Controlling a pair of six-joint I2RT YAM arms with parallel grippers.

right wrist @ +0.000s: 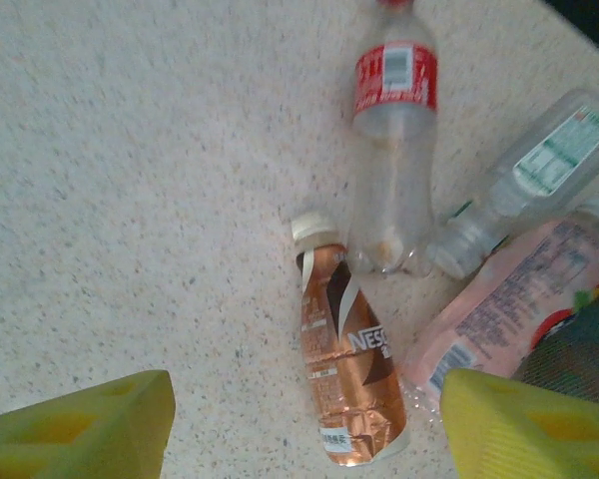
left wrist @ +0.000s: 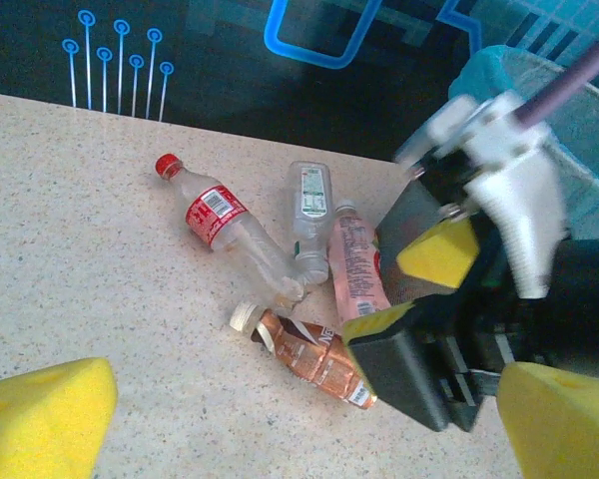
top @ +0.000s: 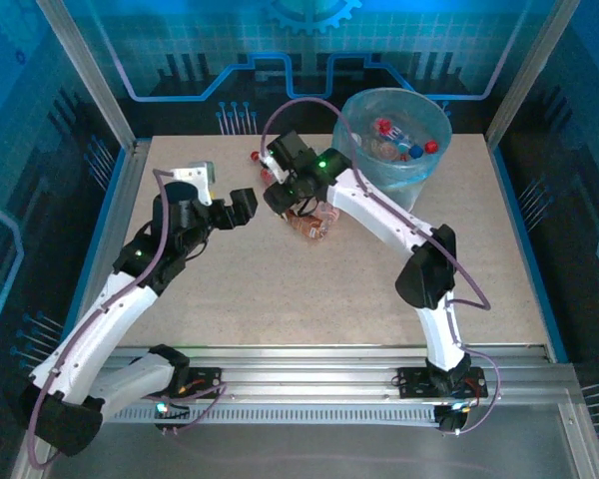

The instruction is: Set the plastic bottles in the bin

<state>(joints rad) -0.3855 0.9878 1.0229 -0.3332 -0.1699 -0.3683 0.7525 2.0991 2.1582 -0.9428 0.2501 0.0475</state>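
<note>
Over on the left, the left gripper [top: 244, 206] hangs high above the speckled beige tabletop [top: 230, 289]. Its yellow foam pads [left wrist: 42, 414] are spread wide with nothing between them, so it's open and empty.

Just to its right, four bottles lie in a loose heap on the table. Furthest left is a clear plastic bottle with a red label and red cap [left wrist: 225, 225], flat on its side. Its base meets the neck end of a clear squarish bottle with a white-and-green label [left wrist: 310, 205]. Next along, a pale pink bottle [left wrist: 357, 267] lies close beside that one. In front of all three sits a crushed brown-labelled bottle with a white cap [left wrist: 304, 351].

Right over the heap is the right gripper [top: 283, 200], pointing down with its jaws apart and gripping nothing. From its own wrist camera, the brown bottle lies on the table between the two yellow pads, nearer the right-hand one, with bare tabletop showing to the left of it.

Further right, at the far corner of the table, stands the round grey bin lined with a light-blue plastic bag [top: 399, 180]. Several bottles with red and blue caps [top: 404, 145] already lie inside it.
</note>
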